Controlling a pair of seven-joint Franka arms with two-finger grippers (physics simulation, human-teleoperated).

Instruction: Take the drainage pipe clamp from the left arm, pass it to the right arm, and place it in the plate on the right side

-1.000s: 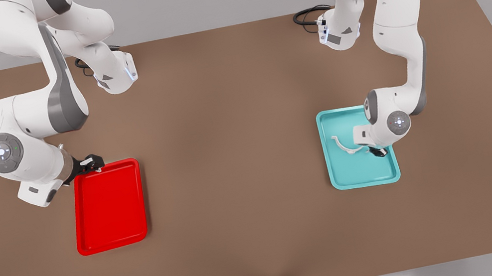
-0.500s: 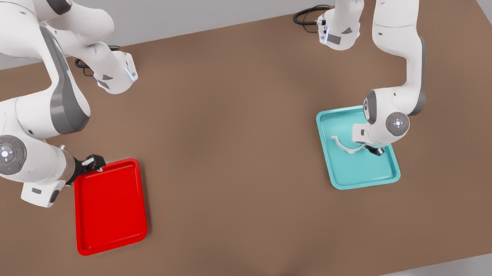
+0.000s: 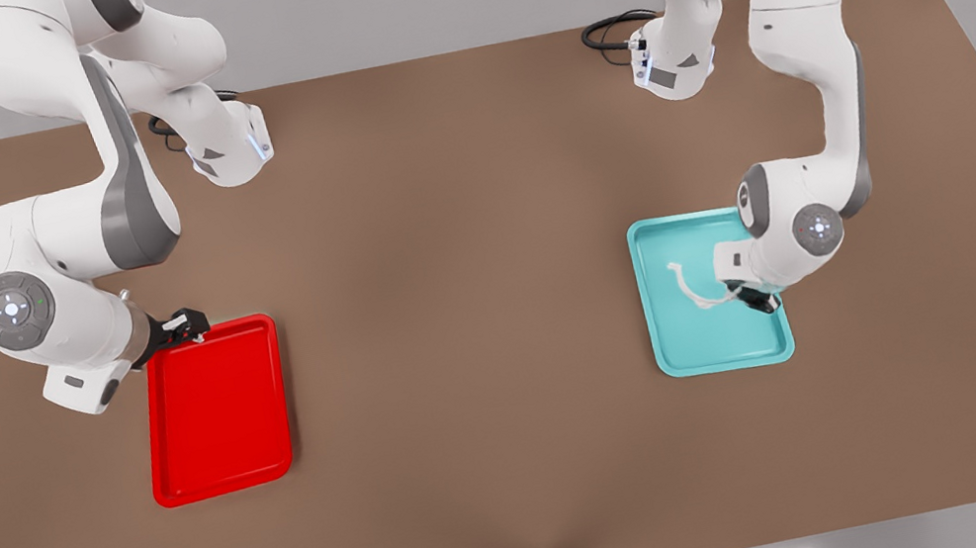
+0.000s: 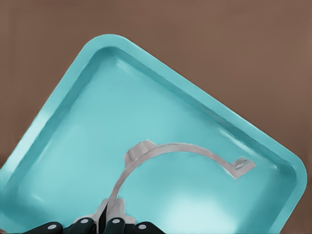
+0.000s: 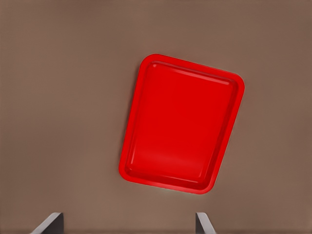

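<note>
On the brown bench, the red plate lay well apart from the teal tray. The right gripper hovered by the plate, fingers apart. The left gripper pinched the white pipe clamp over the teal tray.

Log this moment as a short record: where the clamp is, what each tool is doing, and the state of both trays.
clamp: white half-ring, over the teal tray, pinched at one end
left tool: shut on the clamp, at the front view's right
right tool: open, beside the red tray's far corner, waiting
red tray: nothing in it
stage: pickup, no handover yet
</note>
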